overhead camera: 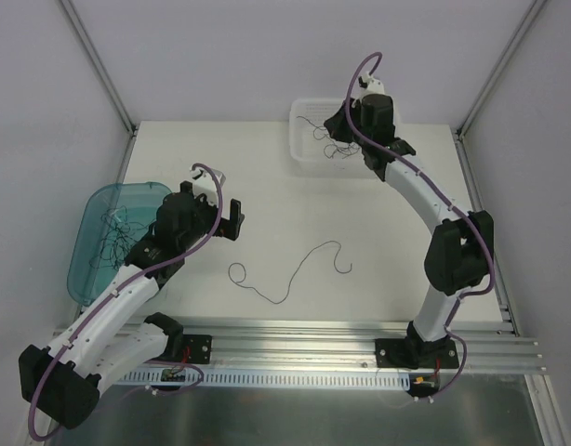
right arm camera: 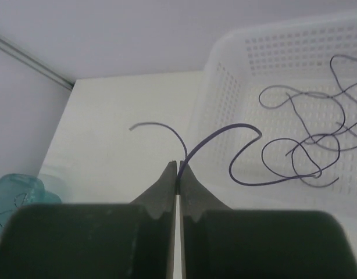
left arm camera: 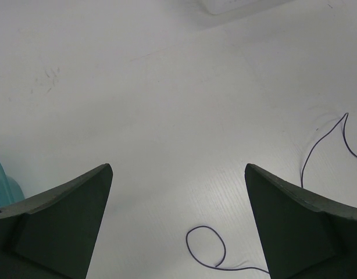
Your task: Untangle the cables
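Up at the far edge of the table (overhead camera: 267, 158), the right gripper (right arm camera: 178, 167) is pinched tight on a purple cable (right arm camera: 216, 136), whose ends arc out to either side, over the white basket (right arm camera: 225, 70) where more cables (right arm camera: 309, 145) lie looped. The left gripper (left arm camera: 178, 168) hangs left of centre with its jaws spread wide, holding nothing. One loose strand (overhead camera: 299, 265) curls near the table's middle, and thin wires (overhead camera: 118, 232) sit in the teal bin (overhead camera: 81, 251) at the left edge
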You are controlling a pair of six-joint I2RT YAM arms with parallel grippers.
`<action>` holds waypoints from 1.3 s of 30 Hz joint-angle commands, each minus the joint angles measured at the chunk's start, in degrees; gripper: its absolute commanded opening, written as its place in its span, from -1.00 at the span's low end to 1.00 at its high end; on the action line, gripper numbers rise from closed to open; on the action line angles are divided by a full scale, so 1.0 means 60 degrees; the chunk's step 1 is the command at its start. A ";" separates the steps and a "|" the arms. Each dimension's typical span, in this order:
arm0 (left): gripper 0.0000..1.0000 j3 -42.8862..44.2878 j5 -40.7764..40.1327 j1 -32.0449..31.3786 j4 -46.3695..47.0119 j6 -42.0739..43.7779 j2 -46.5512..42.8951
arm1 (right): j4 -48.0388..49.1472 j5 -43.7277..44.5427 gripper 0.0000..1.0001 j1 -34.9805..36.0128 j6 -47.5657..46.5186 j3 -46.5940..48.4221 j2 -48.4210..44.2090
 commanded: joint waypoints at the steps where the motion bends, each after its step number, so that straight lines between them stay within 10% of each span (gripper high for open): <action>1: 0.98 0.0060 0.0147 0.0125 0.0147 -0.0013 -0.0101 | -0.0468 -0.0147 -0.97 -0.0465 -0.0018 0.1295 0.0622; 4: 0.98 0.0060 0.0103 0.0140 0.0162 -0.0013 -0.0057 | -0.1228 -0.0294 -0.36 -0.0743 0.0143 0.2275 0.1544; 10: 0.98 0.0133 0.0162 0.0198 0.0133 -0.0115 0.0148 | -0.1684 -0.0338 0.21 -0.0832 -0.0236 0.2412 0.1665; 25: 0.98 0.0426 -0.0219 0.0418 -0.0306 -0.0921 0.0573 | -0.4100 -0.0690 0.22 0.2092 -0.2508 -0.2565 -0.2817; 39: 0.98 0.0485 -0.1462 0.0579 -0.0497 -0.0906 0.0676 | -0.4232 0.2094 0.38 0.6810 0.0702 -0.4695 -0.3174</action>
